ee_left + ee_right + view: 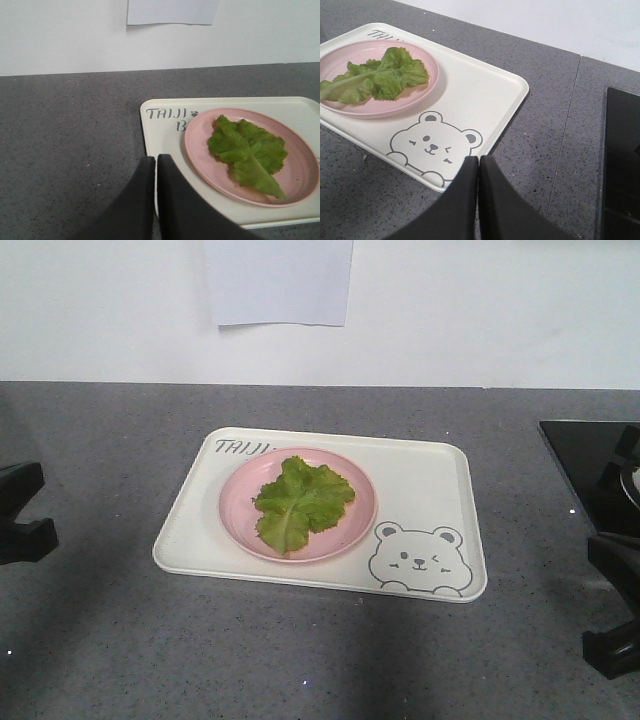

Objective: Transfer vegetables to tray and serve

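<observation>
Grey speckled counter (100, 640) below white wall (500, 310).

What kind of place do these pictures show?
Probably a kitchen worktop. A grey speckled counter meets a white wall, a black cooktop sits at the right, and a lettuce leaf lies on a pink plate on a cream tray.

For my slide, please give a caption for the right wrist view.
Shut right gripper poised at the tray edge; lettuce lies on pink plate.
</observation>
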Motion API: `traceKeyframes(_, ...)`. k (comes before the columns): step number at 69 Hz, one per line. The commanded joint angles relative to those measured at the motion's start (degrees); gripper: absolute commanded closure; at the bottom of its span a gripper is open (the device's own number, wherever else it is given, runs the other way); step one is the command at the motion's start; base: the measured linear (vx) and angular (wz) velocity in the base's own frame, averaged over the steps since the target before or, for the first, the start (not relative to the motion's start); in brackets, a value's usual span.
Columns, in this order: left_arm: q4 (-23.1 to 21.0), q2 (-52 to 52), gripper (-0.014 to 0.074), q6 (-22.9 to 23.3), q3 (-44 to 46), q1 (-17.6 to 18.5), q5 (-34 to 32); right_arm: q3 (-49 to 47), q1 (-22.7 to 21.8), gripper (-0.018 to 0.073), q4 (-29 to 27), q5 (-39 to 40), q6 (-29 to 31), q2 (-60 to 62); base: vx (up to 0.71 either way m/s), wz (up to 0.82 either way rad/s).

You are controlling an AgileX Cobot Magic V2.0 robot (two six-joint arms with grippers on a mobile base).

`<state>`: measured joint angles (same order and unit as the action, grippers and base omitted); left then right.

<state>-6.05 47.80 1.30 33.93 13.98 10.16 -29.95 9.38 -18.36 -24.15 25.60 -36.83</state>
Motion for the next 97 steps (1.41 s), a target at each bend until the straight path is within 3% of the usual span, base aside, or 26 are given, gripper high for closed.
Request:
traceKeyframes(1, 1.1, -2.1, 0.0604, 0.2, 0.7, -1.5, -3.5, -1.5, -0.1, 0.0564, -0.4, 3.6, 0.4, 0.1, 0.00, 0.00)
traceKeyframes(15, 1.4, -10.9, 0.0604, 0.6, -7.8, -6.9, -8.6, -1.5, -0.1, 0.0564, -0.4, 3.3, 0.4, 0.1, 0.00, 0.00)
traceKeyframes(36, 1.1, -28.9, 0.0604, 0.7, -30.5, -10.6, -26.3, -1.5, -0.1, 0.0564, -0.4, 3.3, 0.4, 0.1, 0.00, 0.00)
traceKeyframes(43, -2.1, -34.9, 0.0604, 0.6, -35.9, -12.3, -28.8, -1.5, -0.1, 0.0564, -0.4, 3.3, 0.4, 0.1, 0.00, 0.00)
traceKeyframes(56, -3.6, -43.7, 0.0604, -3.4, -35.9, -16.7, -19.1, -1.5, -0.1, 0.0564, -0.4, 3.3, 0.4, 0.1, 0.00, 0.00)
traceKeyframes(74, -3.5, -49.3, 0.0604, -4.1, -36.0, -21.0, -10.2, -1.5, -0.1, 0.0564, -0.4, 3.3, 0.4, 0.1, 0.00, 0.00)
traceKeyframes(97, 0.1, -49.3, 0.0604, -4.5, -36.0, -21.1, -10.2, -1.5, -0.1, 0.0564, -0.4, 3.3, 0.4, 0.1, 0.00, 0.00)
